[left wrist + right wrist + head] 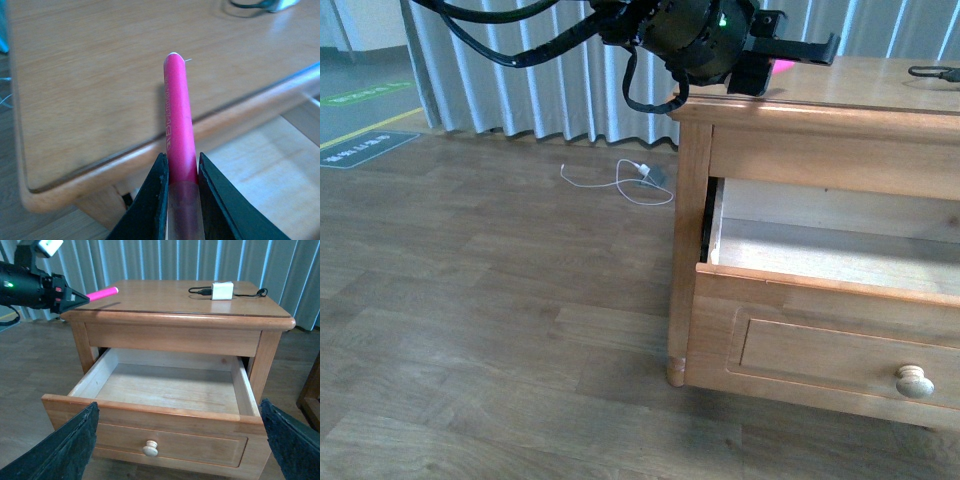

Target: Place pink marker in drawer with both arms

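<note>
Drawer (150,412) open, one pink marker (178,110) pinched by left gripper (181,165), right gripper (178,404) spread wide.

Bright pink marker (177,115), honey-brown drawer (165,437)

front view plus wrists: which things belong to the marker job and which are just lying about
Job: pink marker, held in the left gripper; open drawer; right gripper.
Lying about: white charger on the dresser top; white cable on the floor.

Pink marker (783,66) mostly behind left end effector (86,296); drawer (820,340) cropped at front view's right edge.
</note>
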Available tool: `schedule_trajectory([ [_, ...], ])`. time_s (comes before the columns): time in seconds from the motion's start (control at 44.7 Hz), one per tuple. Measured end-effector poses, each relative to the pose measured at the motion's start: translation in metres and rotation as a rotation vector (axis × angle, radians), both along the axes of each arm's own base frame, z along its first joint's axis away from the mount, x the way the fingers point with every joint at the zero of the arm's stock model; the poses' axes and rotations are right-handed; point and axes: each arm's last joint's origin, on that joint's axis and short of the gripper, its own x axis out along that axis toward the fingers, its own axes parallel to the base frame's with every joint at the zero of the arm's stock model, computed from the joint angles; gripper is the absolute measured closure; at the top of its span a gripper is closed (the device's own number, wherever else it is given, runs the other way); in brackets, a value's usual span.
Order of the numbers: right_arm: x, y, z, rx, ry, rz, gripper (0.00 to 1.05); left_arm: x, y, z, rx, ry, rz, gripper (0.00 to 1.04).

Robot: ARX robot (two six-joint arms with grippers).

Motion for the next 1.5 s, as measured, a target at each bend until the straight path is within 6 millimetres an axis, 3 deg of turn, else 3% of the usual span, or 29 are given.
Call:
schedule_trajectory([
  [0.134,0.0,0.0,0.0,0.0,0.0,0.0,0.09,-0.033,-0.002,-0.001,0.026,0.007,-0.132,0.9],
  [0.291,0.0,0.0,0.0,0.0,0.0,0.0,0.09,-0.052,-0.012,-0.025,0.086,0.053,-0.229,0.9],
  [0.515,0.0,0.0,0.0,0.0,0.0,0.0,0.09,-0.043,-0.028,-0.061,0.135,0.106,-0.196,0.91],
  [0.626,0.0,0.0,0.0,0.0,0.0,0.0,0.09,-0.029,-0.044,-0.087,0.143,0.15,-0.162,0.91],
  [0.738,0.0,0.0,0.0,0.0,0.0,0.0,0.09,-0.022,-0.057,-0.101,0.148,0.172,-0.149,0.91],
  [0.872,0.0,0.0,0.0,0.0,0.0,0.0,0.09,-0.012,-0.068,-0.11,0.143,0.18,-0.133,0.91],
  [0.962,0.0,0.0,0.0,0.0,0.0,0.0,0.09,-0.006,-0.072,-0.105,0.129,0.162,-0.113,0.91],
  [1.342,0.0,0.0,0.0,0.0,0.0,0.0,0.09,-0.015,-0.064,-0.099,0.12,0.155,-0.062,0.38],
  [1.499,0.0,0.0,0.0,0.0,0.0,0.0,0.09,-0.032,-0.047,-0.073,0.1,0.113,0.002,0.11],
])
